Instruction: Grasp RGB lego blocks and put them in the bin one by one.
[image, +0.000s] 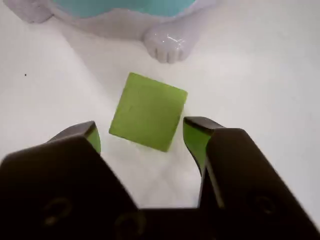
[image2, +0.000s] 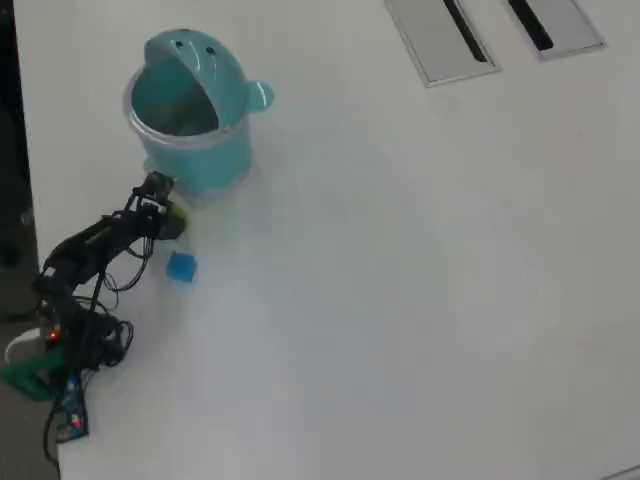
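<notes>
Desk (image2: 420, 280): white, flat; grey slotted panels (image2: 440, 40) at far top edge, well apart from the work.
Bin (image2: 190, 110): round light teal plastic bin w/ domed hood, near desk's upper-left corner; its pale base shows at top of wrist view.
Arm (image2: 95, 250): black, at desk's left edge, reaching toward bin.
Tool (image: 142, 131): about half open; jaws either side of block's near corner, not touching it.
Green block (image: 148, 111): yellowish-green plastic cube, on desk just in front of bin, sits rotated vs jaws.
Blue block (image2: 181, 267): small blue cube, just beside arm, untouched.
Red block: not seen.
Step tip: prob. advance further, twist wrist to meet flat faces, then close; corner grip could slip.
</notes>
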